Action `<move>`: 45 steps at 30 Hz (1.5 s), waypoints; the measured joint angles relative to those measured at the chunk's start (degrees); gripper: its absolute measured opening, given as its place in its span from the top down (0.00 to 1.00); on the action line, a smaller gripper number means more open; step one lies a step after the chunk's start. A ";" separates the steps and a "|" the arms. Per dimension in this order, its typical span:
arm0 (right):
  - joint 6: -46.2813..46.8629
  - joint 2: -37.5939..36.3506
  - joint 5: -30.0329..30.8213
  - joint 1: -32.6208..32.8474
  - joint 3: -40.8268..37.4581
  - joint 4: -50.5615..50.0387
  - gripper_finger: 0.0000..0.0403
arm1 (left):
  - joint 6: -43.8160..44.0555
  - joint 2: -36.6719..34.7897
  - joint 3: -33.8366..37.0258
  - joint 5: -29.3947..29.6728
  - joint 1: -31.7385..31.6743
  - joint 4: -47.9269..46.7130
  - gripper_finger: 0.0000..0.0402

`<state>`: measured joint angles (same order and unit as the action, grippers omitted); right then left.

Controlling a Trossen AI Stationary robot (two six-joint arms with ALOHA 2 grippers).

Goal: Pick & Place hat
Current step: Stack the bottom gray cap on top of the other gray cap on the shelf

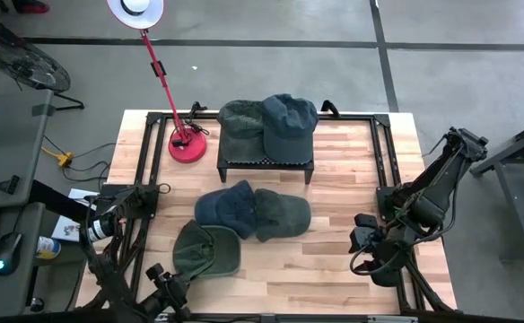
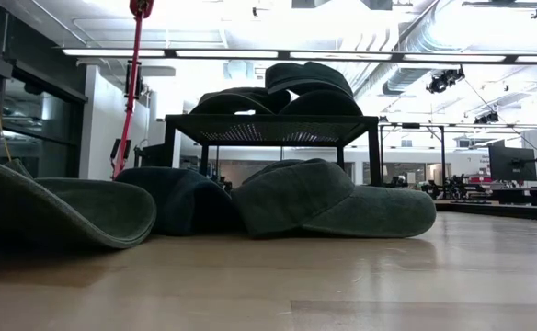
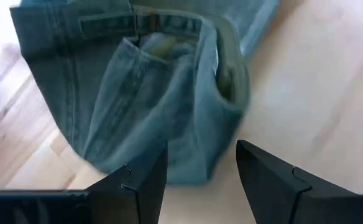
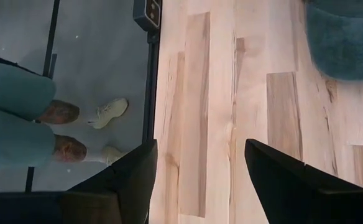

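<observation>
Three hats lie on the table's middle: an olive one [image 1: 206, 249], upside down at the near left, a dark blue one [image 1: 231, 206] and a green one [image 1: 282, 215]. Two more hats [image 1: 266, 126] rest on a black rack [image 1: 266, 163] at the far side. My left gripper [image 1: 168, 285] is open at the near left and points slanting down at the olive hat [image 3: 163, 93]. Its fingers [image 3: 138, 186] stand just short of the hat's near rim [image 3: 188, 171], apart from it. My right gripper [image 1: 365, 238] hangs open over bare wood at the right, [image 4: 201, 146] in its wrist view.
A red lamp base [image 1: 188, 144] with a slanting red pole stands at the far left. A black frame [image 1: 383, 152] runs round the table. Beyond the table's edge, a person's shoes [image 4: 63, 112] stand on the floor. Bare wood [image 1: 334, 260] lies between the hats and my right gripper.
</observation>
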<state>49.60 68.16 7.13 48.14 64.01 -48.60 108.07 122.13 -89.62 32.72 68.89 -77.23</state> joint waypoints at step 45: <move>1.70 0.02 -2.62 0.14 0.00 0.24 0.41 | -36.44 -6.53 -44.34 13.05 -20.62 -5.36 1.00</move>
<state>51.31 68.18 4.52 48.28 64.01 -48.36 71.63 115.59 -133.97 45.77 48.27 -82.59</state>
